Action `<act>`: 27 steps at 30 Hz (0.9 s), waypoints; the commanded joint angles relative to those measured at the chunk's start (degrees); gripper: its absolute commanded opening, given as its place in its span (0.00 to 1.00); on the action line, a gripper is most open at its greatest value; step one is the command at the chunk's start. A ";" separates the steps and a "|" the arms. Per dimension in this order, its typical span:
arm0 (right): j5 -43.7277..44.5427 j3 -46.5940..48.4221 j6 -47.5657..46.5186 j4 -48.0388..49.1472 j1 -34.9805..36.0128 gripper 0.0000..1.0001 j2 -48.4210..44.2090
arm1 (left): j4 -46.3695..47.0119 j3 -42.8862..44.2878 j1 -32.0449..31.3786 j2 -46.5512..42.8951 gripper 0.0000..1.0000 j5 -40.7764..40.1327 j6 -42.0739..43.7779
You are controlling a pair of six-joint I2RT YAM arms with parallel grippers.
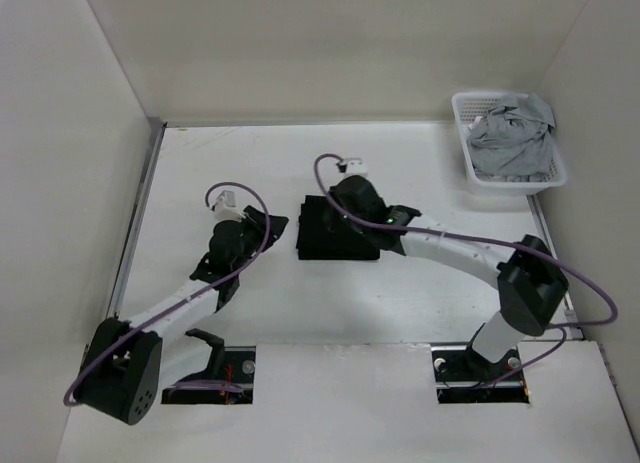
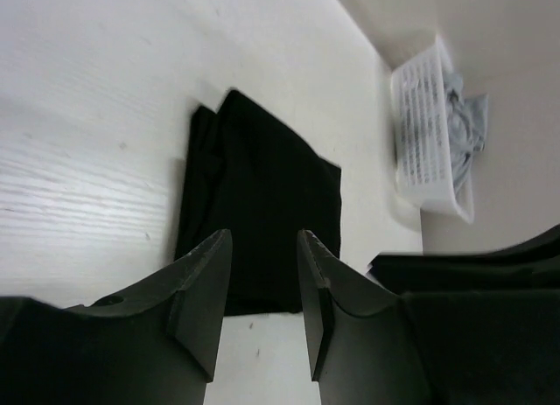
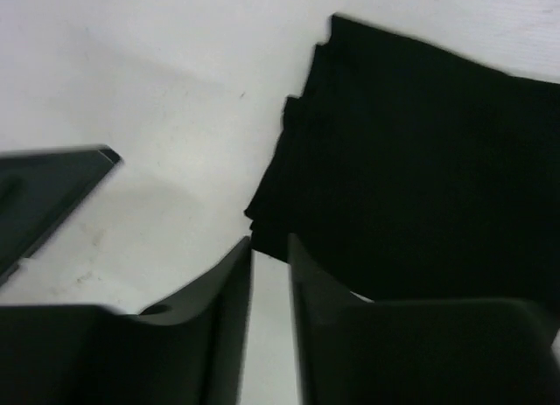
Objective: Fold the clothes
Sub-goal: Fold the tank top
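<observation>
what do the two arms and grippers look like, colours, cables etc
The left arm and right arm match: white tubular links between chunky black joint housings. A lilac cable loops outside each, ending in a white plug near the wrist. The left gripper and right gripper each have two matte black, wedge-shaped fingers. A small green light shows on the right wrist.

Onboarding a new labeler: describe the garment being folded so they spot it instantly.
On the white table, look near the middle. The black shirt lies there, a flat folded rectangle. The only other garment is light grey, heaped in the white basket at the far right corner.
</observation>
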 commanded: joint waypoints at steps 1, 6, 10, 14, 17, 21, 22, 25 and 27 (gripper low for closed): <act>-4.31 -4.68 3.14 9.20 -6.28 0.17 -5.04 | 6.12 5.20 -5.09 5.23 0.34 -0.27 0.48; -11.01 -12.40 4.64 17.36 -9.89 0.04 -6.17 | 8.59 9.77 -11.42 15.95 0.16 -0.80 1.19; -9.70 -24.08 4.72 25.54 -9.98 0.04 -14.68 | 6.41 7.50 -12.04 14.14 0.12 -4.39 2.85; -4.61 -36.92 4.99 30.56 -10.33 0.14 -26.54 | -2.02 4.07 -9.94 7.46 0.25 -10.02 8.56; 1.80 -44.31 5.60 31.27 -11.64 0.33 -35.94 | -8.79 2.13 -6.69 3.68 0.36 -14.15 11.46; 7.88 -51.17 6.39 29.43 -17.00 0.60 -46.24 | -14.77 2.30 -2.21 1.73 0.46 -14.69 13.14; 8.24 -52.40 6.57 29.16 -18.67 0.63 -47.65 | -15.66 2.65 -1.68 1.90 0.47 -14.60 13.32; 8.24 -55.40 7.01 29.42 -23.41 0.65 -49.51 | -17.34 3.62 -0.44 3.40 0.51 -14.08 13.41; 8.33 -57.16 8.15 29.86 -25.62 0.66 -50.04 | -16.90 3.62 -0.35 4.27 0.52 -13.29 12.79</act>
